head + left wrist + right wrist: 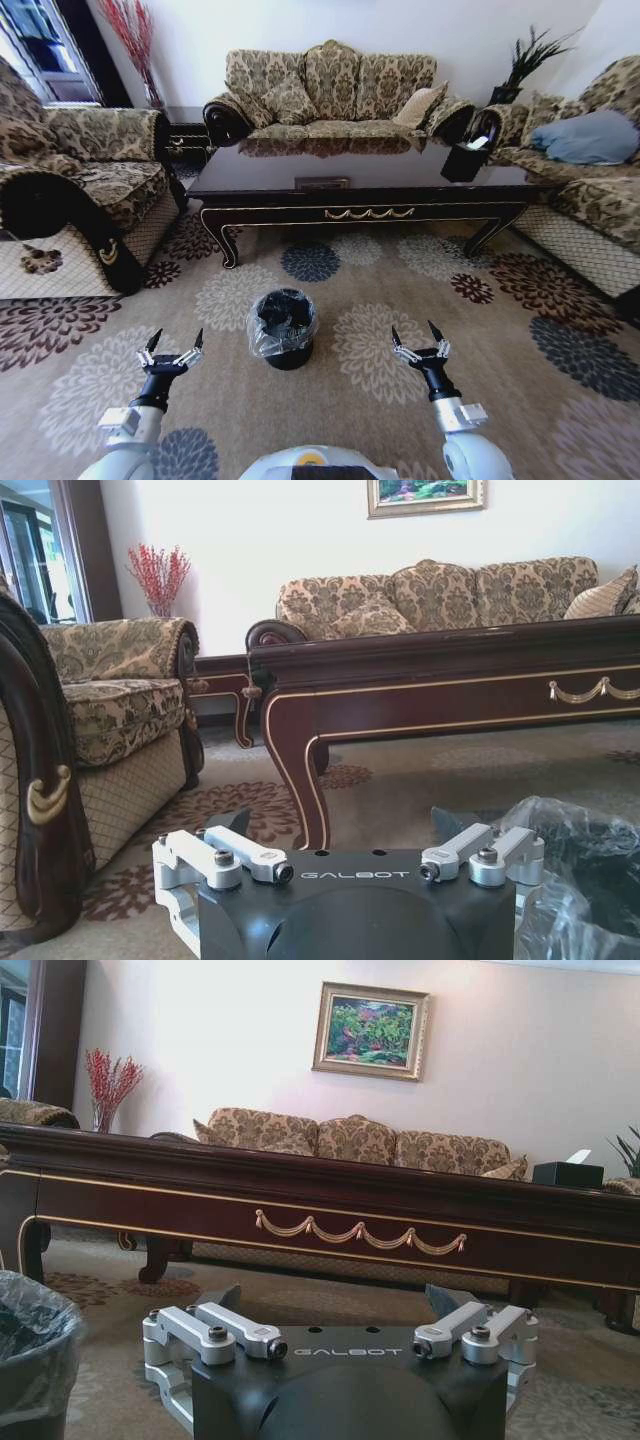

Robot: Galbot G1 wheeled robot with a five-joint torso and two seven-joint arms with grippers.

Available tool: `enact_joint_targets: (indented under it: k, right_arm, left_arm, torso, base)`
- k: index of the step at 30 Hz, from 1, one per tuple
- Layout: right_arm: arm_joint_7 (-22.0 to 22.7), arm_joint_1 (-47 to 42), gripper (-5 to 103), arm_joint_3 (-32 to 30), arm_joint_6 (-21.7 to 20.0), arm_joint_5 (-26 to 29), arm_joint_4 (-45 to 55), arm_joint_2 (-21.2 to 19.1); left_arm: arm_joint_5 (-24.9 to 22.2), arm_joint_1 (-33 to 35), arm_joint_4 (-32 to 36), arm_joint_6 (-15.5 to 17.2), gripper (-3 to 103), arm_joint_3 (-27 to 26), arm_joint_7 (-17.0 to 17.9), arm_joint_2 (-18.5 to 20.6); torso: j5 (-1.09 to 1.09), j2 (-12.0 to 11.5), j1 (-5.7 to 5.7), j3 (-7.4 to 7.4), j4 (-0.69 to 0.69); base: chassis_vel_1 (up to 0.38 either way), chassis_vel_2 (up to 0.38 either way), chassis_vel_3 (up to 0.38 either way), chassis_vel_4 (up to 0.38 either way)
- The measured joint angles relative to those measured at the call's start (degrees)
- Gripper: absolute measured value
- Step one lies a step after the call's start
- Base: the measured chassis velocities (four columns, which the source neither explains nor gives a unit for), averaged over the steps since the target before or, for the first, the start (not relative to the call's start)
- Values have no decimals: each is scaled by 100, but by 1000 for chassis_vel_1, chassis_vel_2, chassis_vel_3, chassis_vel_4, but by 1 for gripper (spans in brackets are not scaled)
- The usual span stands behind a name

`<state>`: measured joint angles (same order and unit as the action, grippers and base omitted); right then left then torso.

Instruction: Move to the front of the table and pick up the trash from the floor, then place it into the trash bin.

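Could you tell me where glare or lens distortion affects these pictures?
Head view: wide-angle bending bows the table, whose glossy top mirrors the sofa; the trash bin liner glints. Left wrist view: the window and wall look washed out. Right wrist view: bright wall, dim table apron.

A home living room: patterned sofa [330, 90], coffee table [365, 175], floral carpet [400, 300].

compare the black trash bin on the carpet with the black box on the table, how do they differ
The trash bin is round and stands on the carpet between the two grippers; the black box is box-shaped and sits on the table near its right end. The bin is lined with a crinkly clear bag at its rim; the box has white paper sticking out of its top. Both are black and upright.
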<state>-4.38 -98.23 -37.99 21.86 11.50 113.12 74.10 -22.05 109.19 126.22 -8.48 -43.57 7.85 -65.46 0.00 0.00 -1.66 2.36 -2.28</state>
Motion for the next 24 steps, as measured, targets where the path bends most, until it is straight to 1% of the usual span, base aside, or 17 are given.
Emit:
enact_joint_targets:
  k: [24]
  right_arm:
    - [1, 0, 100, 0, 0, 0, 0, -1]
  left_arm:
    - [0, 1, 0, 1, 100, 0, 2, 1]
  torso:
    - [0, 0, 0, 0, -1]
  base:
    - [94, -96, -94, 101]
